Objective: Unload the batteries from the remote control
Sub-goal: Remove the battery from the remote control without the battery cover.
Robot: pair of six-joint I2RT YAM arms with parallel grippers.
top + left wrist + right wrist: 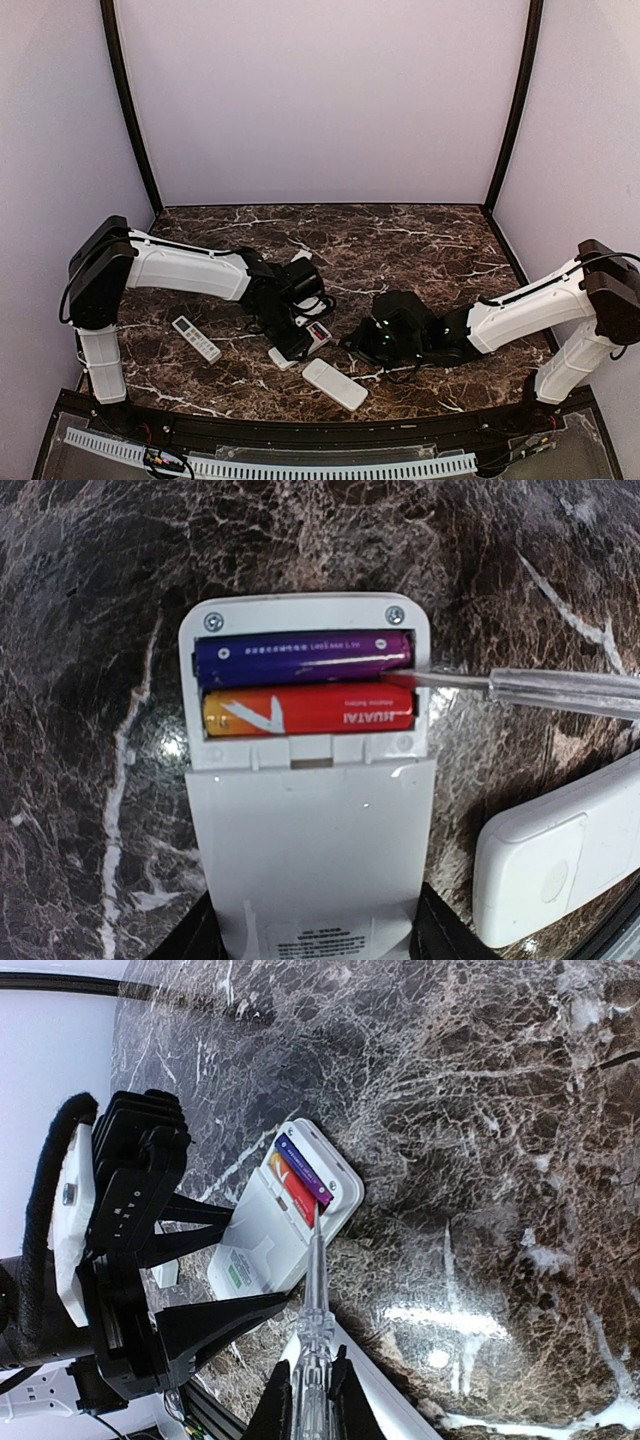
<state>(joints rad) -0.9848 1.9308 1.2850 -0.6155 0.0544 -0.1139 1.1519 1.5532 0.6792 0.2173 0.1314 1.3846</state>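
The polished, dark brown, white-veined marble surface [420, 250] has its widest open stretch beyond the arms, up to the pale walls [320, 100]; the work sits crowded near the front edge. There are three white plastic remotes; the left gripper [318, 942] has its black jaws closed on the long sides of one remote [315, 840], which lies back-up with its cover off. A buttoned remote [196, 338] lies apart to its left, and a plain remote [335, 384] lies just beside it toward the front edge. Two batteries [305, 685], smooth thin cylinders, lie side by side in the open compartment at the held remote's far end: a purple battery [300, 657] next to the two screws and an orange-red battery [310, 710] beside it. The right gripper [312, 1380] has its jaws clamped on the clear handle of a screwdriver [314, 1295]; its thin metal tip rests at the seam between the two cells, at their right end in the left wrist view.
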